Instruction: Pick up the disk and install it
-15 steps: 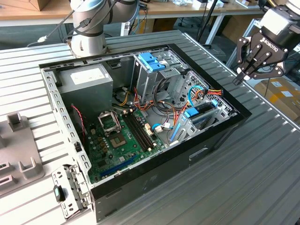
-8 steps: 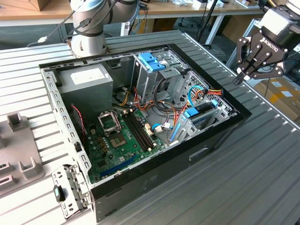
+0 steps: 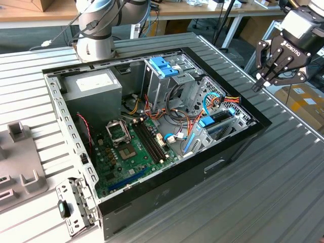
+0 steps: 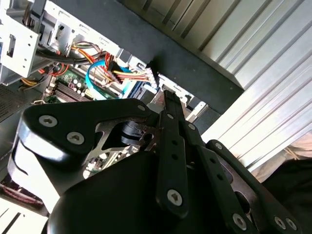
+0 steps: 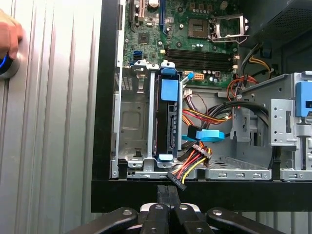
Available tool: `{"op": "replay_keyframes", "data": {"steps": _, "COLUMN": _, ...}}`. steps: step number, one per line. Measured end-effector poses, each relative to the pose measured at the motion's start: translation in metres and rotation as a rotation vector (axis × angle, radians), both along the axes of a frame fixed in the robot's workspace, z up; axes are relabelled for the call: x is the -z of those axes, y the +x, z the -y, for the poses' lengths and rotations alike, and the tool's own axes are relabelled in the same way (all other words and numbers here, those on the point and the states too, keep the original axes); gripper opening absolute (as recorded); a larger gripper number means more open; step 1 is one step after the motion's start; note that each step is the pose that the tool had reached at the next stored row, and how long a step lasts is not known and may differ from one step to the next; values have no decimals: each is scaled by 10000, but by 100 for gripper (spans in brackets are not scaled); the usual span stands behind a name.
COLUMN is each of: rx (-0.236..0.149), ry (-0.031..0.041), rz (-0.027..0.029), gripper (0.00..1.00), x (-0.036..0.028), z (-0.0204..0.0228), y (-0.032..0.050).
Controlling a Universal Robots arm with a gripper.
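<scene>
Exterior view, empty pincer [image 3: 267, 72] closed, disk [image 3: 214, 122] seated in case [image 3: 167, 174].

You've got the open black computer case [image 3: 167, 177] lying on the ribbed metal table [image 3: 263, 192], green motherboard [image 3: 136, 147] exposed, grey power supply [image 3: 93, 88] behind it, light-blue bracket [image 3: 163, 66] atop the drive cage.

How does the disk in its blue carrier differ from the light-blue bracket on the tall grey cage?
The disk is dark with blue only at its frame and tab, while the bracket is light blue all over. The disk looks thin and stands on edge, while the bracket is chunkier. The disk sits down in a bay of the low cage, while the bracket sits at the top of the tall cage. Both have blue plastic and are inside the computer case.
</scene>
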State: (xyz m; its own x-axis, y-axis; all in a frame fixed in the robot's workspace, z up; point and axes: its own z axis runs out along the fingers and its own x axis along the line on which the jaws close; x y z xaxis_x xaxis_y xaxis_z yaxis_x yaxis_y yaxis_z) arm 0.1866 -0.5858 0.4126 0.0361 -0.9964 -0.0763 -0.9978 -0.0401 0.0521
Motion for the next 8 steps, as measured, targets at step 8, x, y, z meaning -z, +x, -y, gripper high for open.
{"op": "replay_keyframes", "data": {"steps": 8, "rx": 0, "ry": 1, "rz": 543, "gripper": 11, "x": 4, "z": 0, "y": -1}}
